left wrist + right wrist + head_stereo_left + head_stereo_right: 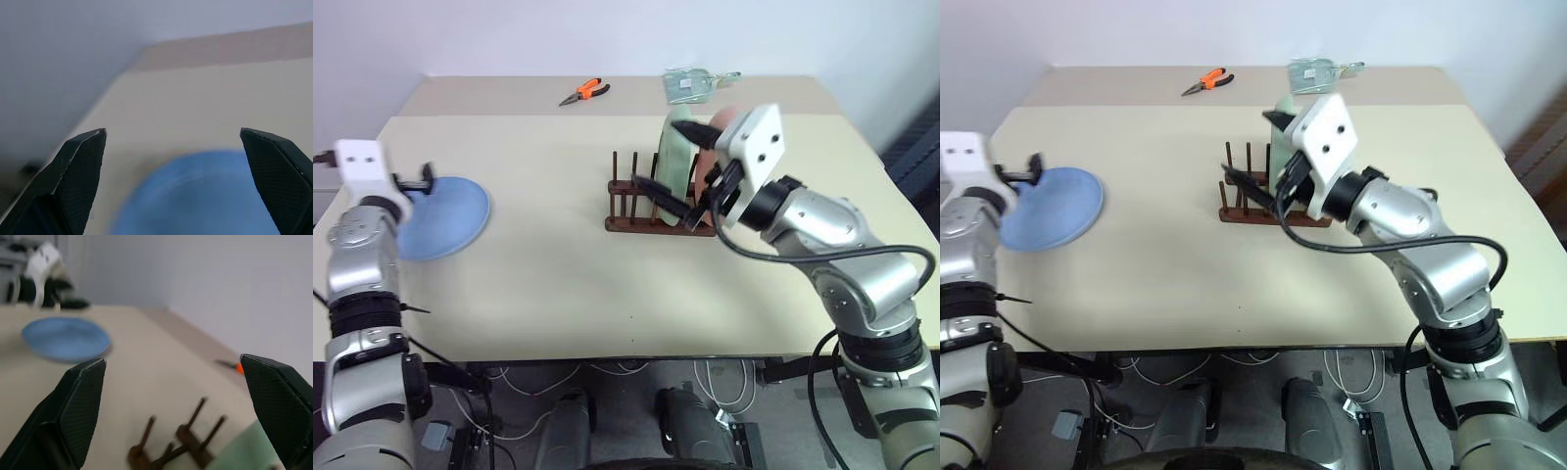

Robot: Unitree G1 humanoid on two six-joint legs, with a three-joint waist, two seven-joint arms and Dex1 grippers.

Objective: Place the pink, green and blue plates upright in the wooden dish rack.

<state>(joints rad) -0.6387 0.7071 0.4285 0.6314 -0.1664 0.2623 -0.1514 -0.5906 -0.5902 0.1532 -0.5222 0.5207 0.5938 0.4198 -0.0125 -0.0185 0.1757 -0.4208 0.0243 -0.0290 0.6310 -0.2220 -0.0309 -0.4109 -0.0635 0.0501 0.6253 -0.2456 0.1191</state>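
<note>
- The left tool (pixel 423 180) hangs released, its two black fingers spread wide with nothing between them, above the left rim of the blue plate (pixel 445 217).
- The blue plate lies flat on the cream surface (pixel 558 284), well apart from the wooden dish rack (pixel 651 208) and off to the rack's left. Judgement: the left arm is plainly the nearer one for this plate; the right would have to cross the whole surface.
- The plate is round, shallow and matte, light blue, face up, so its rim offers the only purchase; being round, it has no long axis to line up with.
- The right tool (pixel 677 166) stands released beside the rack, fingers spread to either side of the green plate (pixel 674 168) without closing on it.
- The green plate stands upright on edge between the dark pegs, pale mint in colour. The pink plate (pixel 717 147) stands just to the right of it, largely hidden by the right wrist. Empty pegs remain at the rack's left end.
- Judgement: two plates are racked and the blue one remains.
- Farther back lie orange-handled pliers (pixel 584 92) and a clear packet (pixel 691 84), clear of the work.
</note>
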